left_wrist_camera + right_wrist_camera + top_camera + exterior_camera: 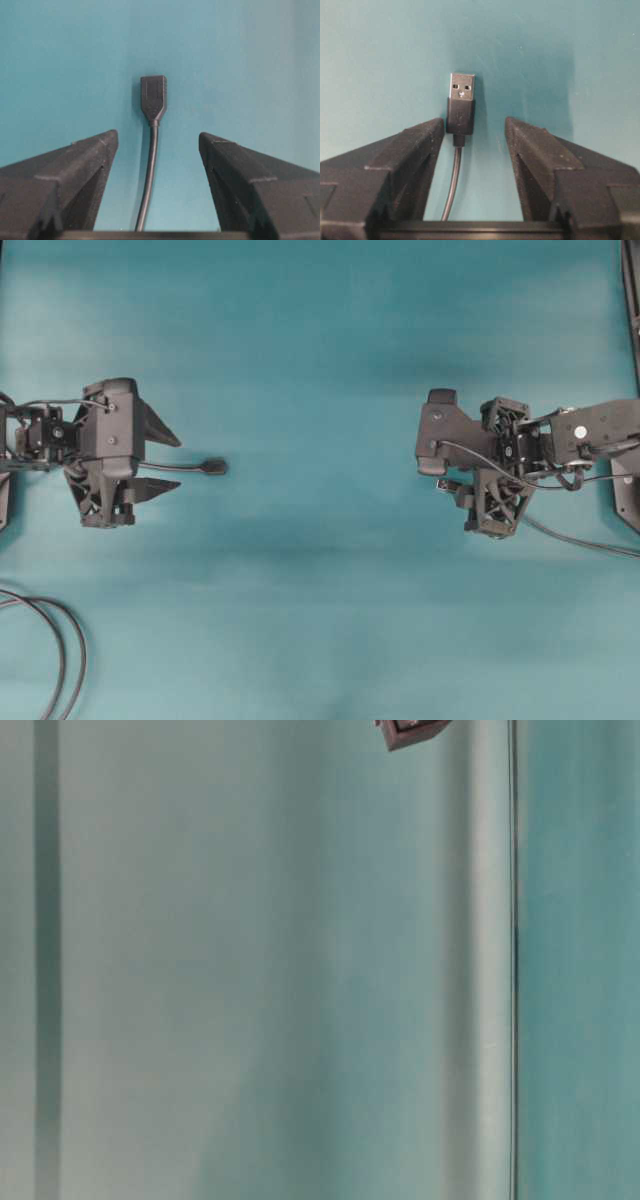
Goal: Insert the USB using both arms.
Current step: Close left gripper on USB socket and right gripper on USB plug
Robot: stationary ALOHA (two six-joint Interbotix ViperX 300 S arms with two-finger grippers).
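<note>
1. My left gripper (pixel 159 142) has its black triangular fingers spread wide, one on each side of the thin dark cable that ends in an all-black blunt socket (pixel 153 97); nothing is gripped.
2. My right gripper (pixel 475 131) is also unclenched, its fingers closer together, flanking the USB (pixel 461 102), a silvery metal plug on a short dark housing. It lies flat on the table, tip pointing away from the wrist, apparently untouched by either finger.
3. I judge the step in hand is securing both ends. I would close the right fingers squarely on the dark housing, not the metal tip, and keep the plug level.
4. For the socket I would move further forward first, so the fingers meet its body rather than the limp cable.
5. The surface is a plain teal tabletop (pixel 320 330). A looped dark cable (pixel 60 640) lies at its lower left in the overhead view.
</note>
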